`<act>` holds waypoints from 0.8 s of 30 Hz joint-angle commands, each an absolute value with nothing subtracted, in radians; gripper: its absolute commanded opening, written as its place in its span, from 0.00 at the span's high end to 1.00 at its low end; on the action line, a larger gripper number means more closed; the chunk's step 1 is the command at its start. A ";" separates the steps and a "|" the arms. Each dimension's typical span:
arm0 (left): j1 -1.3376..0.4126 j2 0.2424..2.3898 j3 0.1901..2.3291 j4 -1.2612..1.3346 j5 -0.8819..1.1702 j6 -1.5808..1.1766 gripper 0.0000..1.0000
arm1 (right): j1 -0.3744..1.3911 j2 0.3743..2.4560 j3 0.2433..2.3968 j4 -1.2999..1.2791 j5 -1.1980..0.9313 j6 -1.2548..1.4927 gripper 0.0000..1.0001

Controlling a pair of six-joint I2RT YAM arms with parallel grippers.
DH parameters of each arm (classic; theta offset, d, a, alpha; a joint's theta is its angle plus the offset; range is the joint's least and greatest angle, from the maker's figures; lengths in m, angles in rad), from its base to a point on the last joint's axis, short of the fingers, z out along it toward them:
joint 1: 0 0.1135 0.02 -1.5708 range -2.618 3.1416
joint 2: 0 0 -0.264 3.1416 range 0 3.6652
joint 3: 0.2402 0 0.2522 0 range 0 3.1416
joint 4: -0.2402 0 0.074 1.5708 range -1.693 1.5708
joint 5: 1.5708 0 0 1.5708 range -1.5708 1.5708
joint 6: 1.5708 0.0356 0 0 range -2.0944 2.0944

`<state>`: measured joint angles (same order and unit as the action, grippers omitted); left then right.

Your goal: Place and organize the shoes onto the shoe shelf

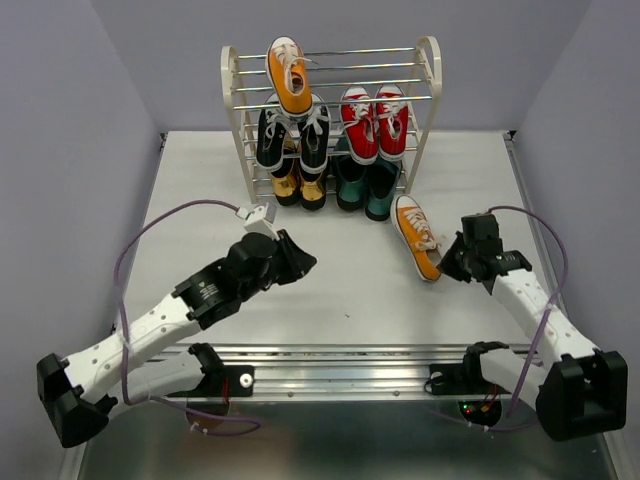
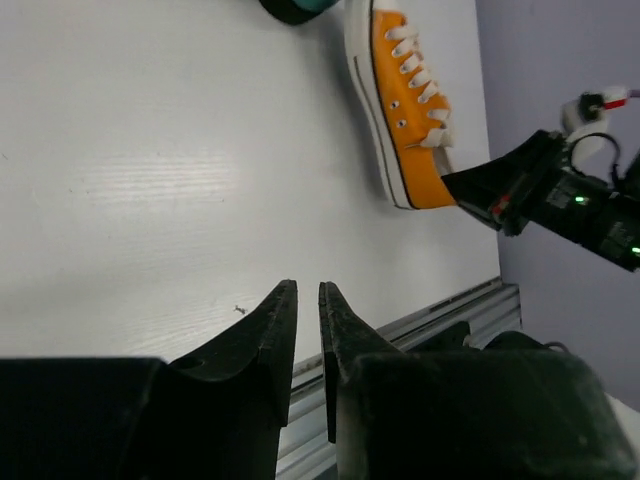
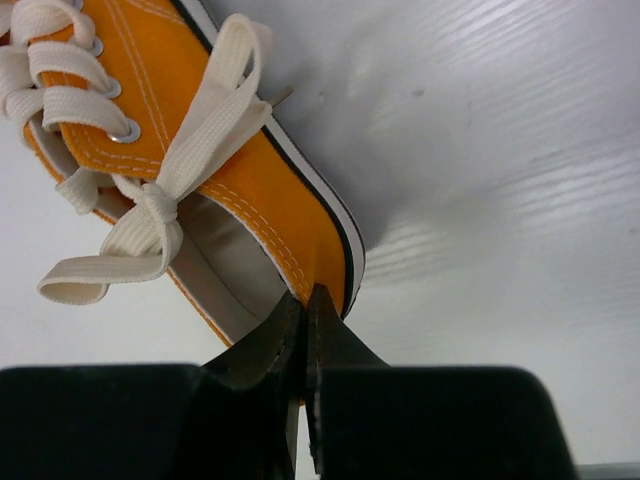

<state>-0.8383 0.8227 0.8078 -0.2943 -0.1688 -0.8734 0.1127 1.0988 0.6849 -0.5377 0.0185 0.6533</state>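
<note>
Orange shoe (image 1: 417, 237) is clenched by the heel in our right pincer (image 3: 306, 306); left pincer (image 2: 308, 300) slightly open, empty. Next, we judge, let go of it.

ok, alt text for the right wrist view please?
The right arm's fingers are shut on the heel rim of an orange sneaker, pinching its back edge. Its white laces are tied in a bow, and the white table lies behind it.

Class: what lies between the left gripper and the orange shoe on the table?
Nothing: only bare white table separates the left gripper from the orange shoe, shown best in the left wrist view.
</note>
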 commanded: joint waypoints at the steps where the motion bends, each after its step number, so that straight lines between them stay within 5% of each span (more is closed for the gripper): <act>1: -0.888 0.893 0.733 -0.216 -0.157 -0.925 0.74 | 0.192 0.954 0.707 -0.537 -0.011 0.759 0.99; 12: -0.908 0.854 0.661 -0.176 -0.183 -1.014 0.69 | 0.388 0.882 0.611 -0.511 0.011 0.885 0.99; 23: -0.996 0.992 0.680 -0.163 -0.205 -1.118 0.53 | 0.851 1.159 0.718 -0.416 0.238 1.046 0.99; 24: -1.003 0.996 0.681 -0.164 -0.213 -1.129 0.52 | 0.868 1.179 0.730 -0.417 0.247 1.049 0.92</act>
<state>-0.9821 0.9821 0.6601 -0.1902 -0.1726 -1.0691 0.7811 1.1244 0.6319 -0.5495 0.1562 0.9672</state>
